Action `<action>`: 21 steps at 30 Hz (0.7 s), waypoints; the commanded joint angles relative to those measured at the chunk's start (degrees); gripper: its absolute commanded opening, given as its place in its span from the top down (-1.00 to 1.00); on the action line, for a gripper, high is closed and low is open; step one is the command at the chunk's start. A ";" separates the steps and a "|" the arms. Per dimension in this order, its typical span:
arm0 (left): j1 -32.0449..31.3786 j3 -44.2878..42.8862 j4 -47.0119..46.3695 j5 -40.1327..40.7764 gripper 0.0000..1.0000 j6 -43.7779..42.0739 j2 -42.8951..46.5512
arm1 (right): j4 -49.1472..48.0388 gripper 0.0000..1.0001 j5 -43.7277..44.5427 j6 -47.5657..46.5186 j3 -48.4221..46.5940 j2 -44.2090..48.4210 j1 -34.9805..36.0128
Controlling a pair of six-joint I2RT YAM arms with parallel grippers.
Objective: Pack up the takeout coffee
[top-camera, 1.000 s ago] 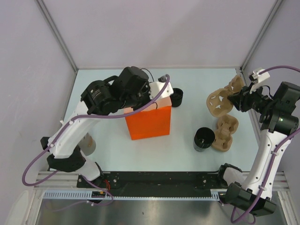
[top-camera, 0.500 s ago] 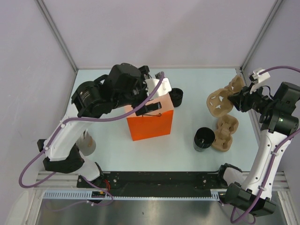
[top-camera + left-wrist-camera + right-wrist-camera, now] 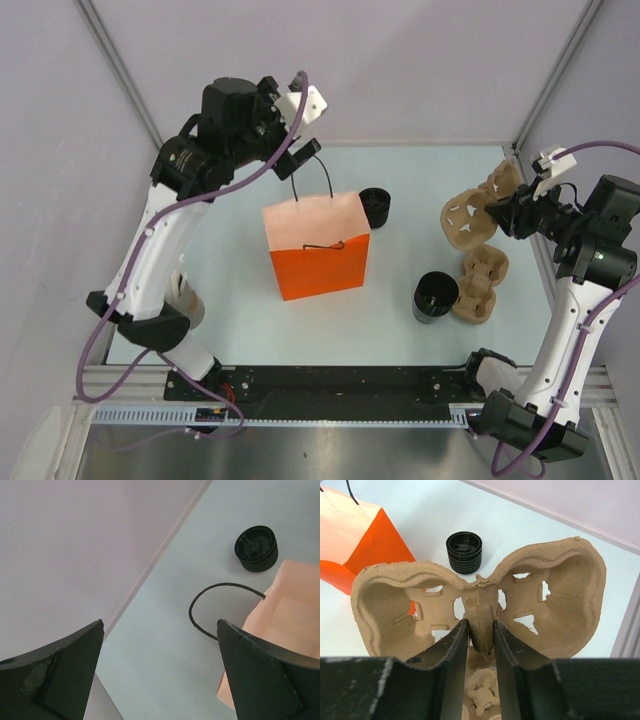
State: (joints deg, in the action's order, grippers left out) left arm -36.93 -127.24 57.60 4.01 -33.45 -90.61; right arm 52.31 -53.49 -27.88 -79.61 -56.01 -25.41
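While pale-blue table (image 3: 400, 330) sits between lilac walls (image 3: 400, 70) | left claw (image 3: 160, 630) spread | right claw (image 3: 481, 630) pinching pulp carrier (image 3: 560, 580)

Left arm (image 3: 150, 250) stands high at the far left, elbow bent, wrist tilted down. Left gripper (image 3: 160, 675) is wide open, holding nothing. Right arm (image 3: 570, 320) is upright at the right edge, forearm reaching left. Right gripper (image 3: 481, 630) is clamped on the centre rib of a cardboard carrier (image 3: 555, 595)

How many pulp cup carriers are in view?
2. One cup carrier is pinched in the right gripper; a second carrier lies beside the lidless black cup. Nested ones may be hidden.
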 commanded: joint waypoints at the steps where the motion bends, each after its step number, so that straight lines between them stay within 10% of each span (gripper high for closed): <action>1: 7.29 0.06 -3.02 -16.53 -1.00 0.32 -3.61 | -1.08 0.38 -1.09 0.28 -0.10 0.72 -0.43; 14: 14.34 0.59 -1.27 -31.43 -0.81 -2.14 -11.61 | -0.20 0.37 -1.61 -0.77 -0.28 -0.24 -0.34; 21: 14.34 0.33 -1.53 -32.40 -0.17 -1.27 -13.54 | -0.55 0.36 -1.61 -0.25 -0.37 -0.33 -0.17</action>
State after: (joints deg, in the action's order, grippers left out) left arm -22.85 -124.68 56.75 -24.69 -34.52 -104.22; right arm 52.40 -53.65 -28.12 -79.59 -56.51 -25.63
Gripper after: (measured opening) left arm 0.665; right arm 0.317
